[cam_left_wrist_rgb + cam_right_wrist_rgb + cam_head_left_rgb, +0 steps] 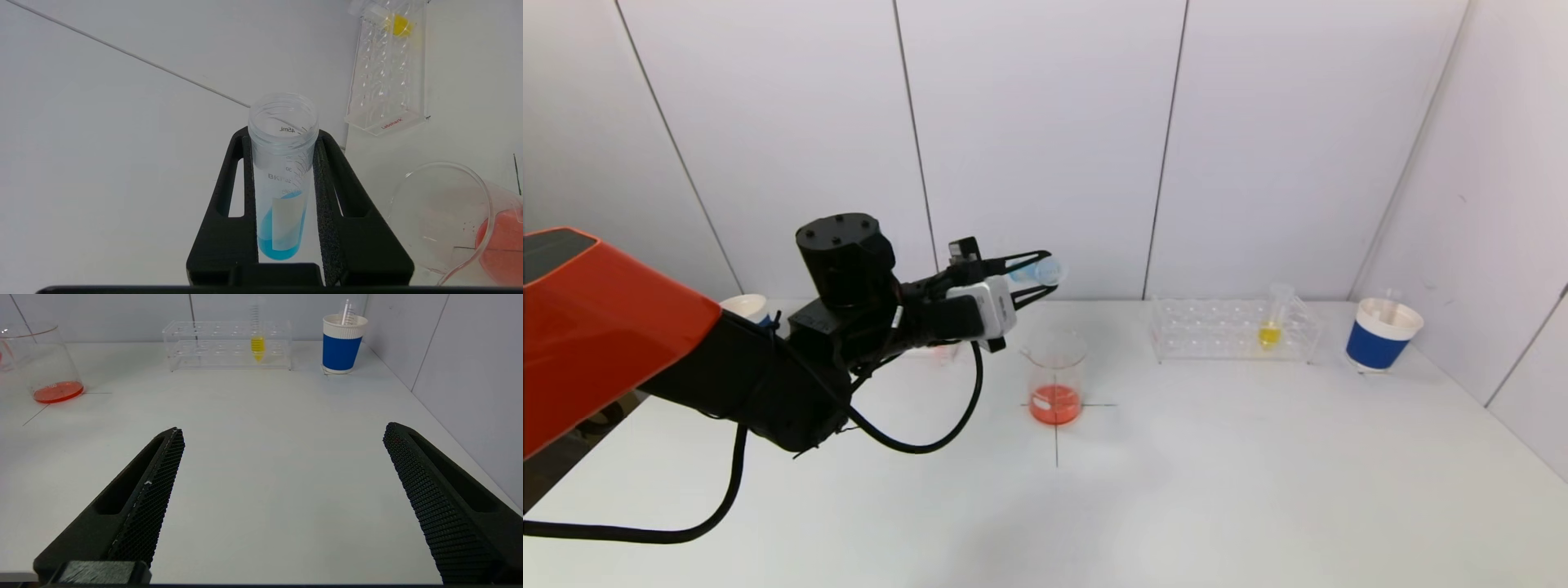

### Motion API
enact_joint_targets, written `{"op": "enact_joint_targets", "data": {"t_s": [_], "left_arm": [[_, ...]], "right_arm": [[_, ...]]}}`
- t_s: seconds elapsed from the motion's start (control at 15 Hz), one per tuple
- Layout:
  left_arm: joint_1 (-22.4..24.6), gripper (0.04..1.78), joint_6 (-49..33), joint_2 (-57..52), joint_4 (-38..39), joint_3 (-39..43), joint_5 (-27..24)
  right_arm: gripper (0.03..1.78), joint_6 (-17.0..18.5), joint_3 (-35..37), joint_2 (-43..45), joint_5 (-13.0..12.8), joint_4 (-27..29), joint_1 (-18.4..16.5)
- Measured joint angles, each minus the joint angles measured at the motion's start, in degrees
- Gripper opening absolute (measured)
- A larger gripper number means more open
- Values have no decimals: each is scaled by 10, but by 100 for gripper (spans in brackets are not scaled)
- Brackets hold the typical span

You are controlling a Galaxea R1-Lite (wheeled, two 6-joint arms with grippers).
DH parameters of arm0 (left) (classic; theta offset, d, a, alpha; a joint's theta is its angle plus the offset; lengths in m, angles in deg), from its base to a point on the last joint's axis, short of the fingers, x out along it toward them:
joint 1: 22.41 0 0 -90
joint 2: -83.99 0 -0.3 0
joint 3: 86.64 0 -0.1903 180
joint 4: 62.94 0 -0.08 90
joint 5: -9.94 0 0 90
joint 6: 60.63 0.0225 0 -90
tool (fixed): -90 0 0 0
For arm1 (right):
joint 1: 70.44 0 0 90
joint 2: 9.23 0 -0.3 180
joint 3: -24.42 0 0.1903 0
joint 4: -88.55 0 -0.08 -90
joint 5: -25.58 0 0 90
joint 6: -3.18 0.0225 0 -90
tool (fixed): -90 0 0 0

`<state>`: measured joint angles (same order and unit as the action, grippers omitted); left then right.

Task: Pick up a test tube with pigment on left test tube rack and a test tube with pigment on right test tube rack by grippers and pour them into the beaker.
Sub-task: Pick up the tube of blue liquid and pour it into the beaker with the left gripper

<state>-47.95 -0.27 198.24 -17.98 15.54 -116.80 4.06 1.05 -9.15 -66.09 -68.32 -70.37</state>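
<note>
My left gripper (1036,278) is shut on a clear test tube with blue pigment (282,196), held tilted above and just left of the glass beaker (1056,377). The tube's open mouth (1049,270) points toward the right. The beaker stands at the table's middle with orange-red liquid in its bottom, and it also shows in the left wrist view (457,220). The right rack (1232,330) holds one tube with yellow pigment (1271,327), which also shows in the right wrist view (257,339). My right gripper (282,435) is open and empty above the table's right front. The left rack is mostly hidden behind my left arm.
A blue and white paper cup (1384,333) with a tube in it stands right of the right rack. Another white cup (745,307) peeks out behind my left arm. Walls close the table at the back and right.
</note>
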Motion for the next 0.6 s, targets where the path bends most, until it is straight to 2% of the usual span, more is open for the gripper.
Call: {"op": "enact_joint_targets", "data": {"t_s": [0.6], "left_arm": [[1,43,47,0,-29,2,-14]], "right_arm": [[177,0,0,0,0,0,0]]}}
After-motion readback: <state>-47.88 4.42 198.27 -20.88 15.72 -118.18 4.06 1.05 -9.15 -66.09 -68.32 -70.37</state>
